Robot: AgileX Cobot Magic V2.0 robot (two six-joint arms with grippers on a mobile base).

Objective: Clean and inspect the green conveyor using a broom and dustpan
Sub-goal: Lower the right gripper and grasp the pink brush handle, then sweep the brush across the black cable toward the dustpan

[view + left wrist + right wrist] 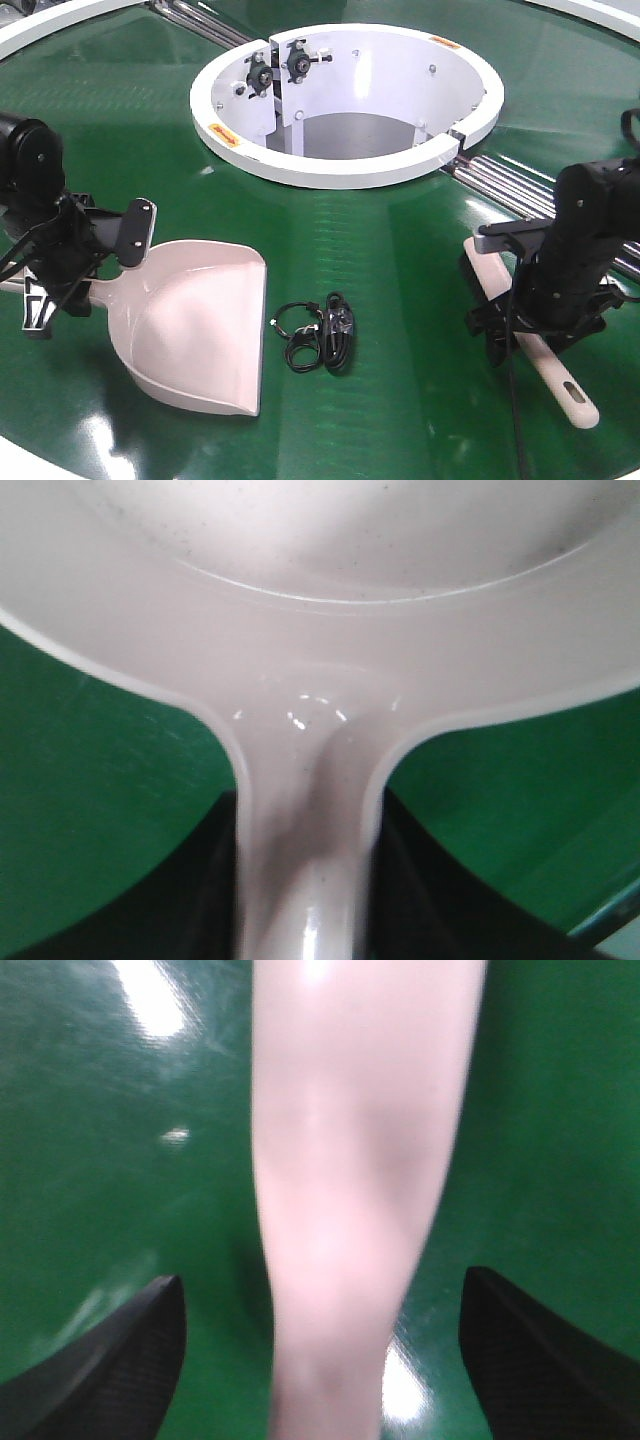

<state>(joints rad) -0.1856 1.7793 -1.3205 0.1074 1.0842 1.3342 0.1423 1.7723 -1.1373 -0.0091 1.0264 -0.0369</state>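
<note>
The bench is the green conveyor (400, 260), a glossy dark-green belt that mirrors the ceiling lights, with a white rim (60, 30) at the far edge, steel rollers (520, 185) showing in a gap, and a large white ring (350, 170) around its central opening. The dustpan (200, 330) lies on the belt at the left, its wide mouth turned toward a small bundle of black cable (322, 332) just beside it. The broom (562, 382) lies well apart at the right, the slotted end of its handle toward the near edge. The left tool (80, 280) is at the dustpan's handle; the left wrist view shows its dark fingers (205, 880) pressed in close on both sides of the handle, gripping it. The right tool (520, 310) sits over the broom's handle with its fingers (130, 1360) spread wide, green belt showing between each one and the handle, so it holds nothing.
</note>
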